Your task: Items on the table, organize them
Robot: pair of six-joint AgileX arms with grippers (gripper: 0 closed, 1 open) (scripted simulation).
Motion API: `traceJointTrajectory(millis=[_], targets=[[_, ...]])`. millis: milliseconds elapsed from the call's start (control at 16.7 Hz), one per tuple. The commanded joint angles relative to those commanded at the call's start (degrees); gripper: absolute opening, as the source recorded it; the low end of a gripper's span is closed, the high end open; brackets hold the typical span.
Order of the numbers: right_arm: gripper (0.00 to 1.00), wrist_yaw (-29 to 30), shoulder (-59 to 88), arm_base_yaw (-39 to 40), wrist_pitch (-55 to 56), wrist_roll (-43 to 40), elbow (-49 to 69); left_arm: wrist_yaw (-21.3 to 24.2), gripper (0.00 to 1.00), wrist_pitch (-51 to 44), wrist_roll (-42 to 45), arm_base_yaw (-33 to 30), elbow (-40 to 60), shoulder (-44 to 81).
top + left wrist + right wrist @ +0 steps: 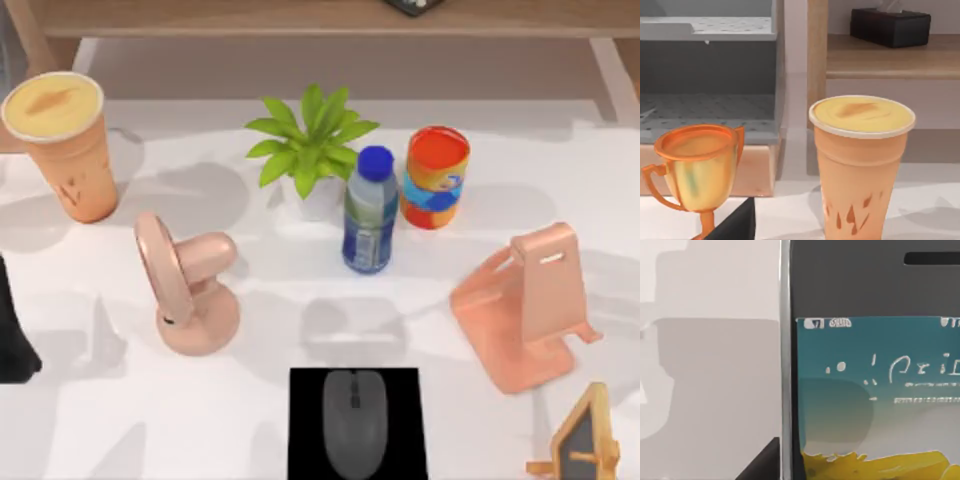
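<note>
The tall orange cup (62,140) with a yellow top stands upright at the table's (270,340) far left. It is close in front of my left wrist camera (860,165). A dark part of my left gripper (735,225) shows low in that view, short of the cup, and my left arm (12,345) is at the left edge. The dark grey mouse (353,420) lies on a black mat (305,440) at the front middle. The silver-edged smartphone (870,365) lies flat right under my right wrist camera, with a dark edge of my right gripper (762,462) beside it.
A pink fan (185,290), potted plant (310,150), blue-capped bottle (370,210) and orange can (435,178) stand mid-table. A pink phone stand (530,305) and small chalkboard (585,445) are at the right. A gold trophy (700,170) stands beside the cup. A wooden shelf (320,20) runs along the back.
</note>
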Motion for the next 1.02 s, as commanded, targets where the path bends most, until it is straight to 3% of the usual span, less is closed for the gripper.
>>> traceJointTrajectory(millis=[360, 600, 840, 1020], targets=[[0.0, 5.2, -24.9, 28.1, 14.2, 3.5, -15.8, 0.0, 1.0, 0.0, 0.0, 0.0, 0.0, 0.0], [0.0, 8.9, -42.8, 42.3, 20.6, 6.9, -27.9, 0.0, 1.0, 0.0, 0.0, 0.0, 0.0, 0.0], [0.0, 11.6, -54.8, 52.0, 23.7, 9.6, -37.1, 0.0, 1.0, 0.0, 0.0, 0.0, 0.0, 0.0], [0.0, 12.4, -57.6, 54.2, 24.3, 10.3, -39.7, 0.0, 1.0, 0.0, 0.0, 0.0, 0.0, 0.0]])
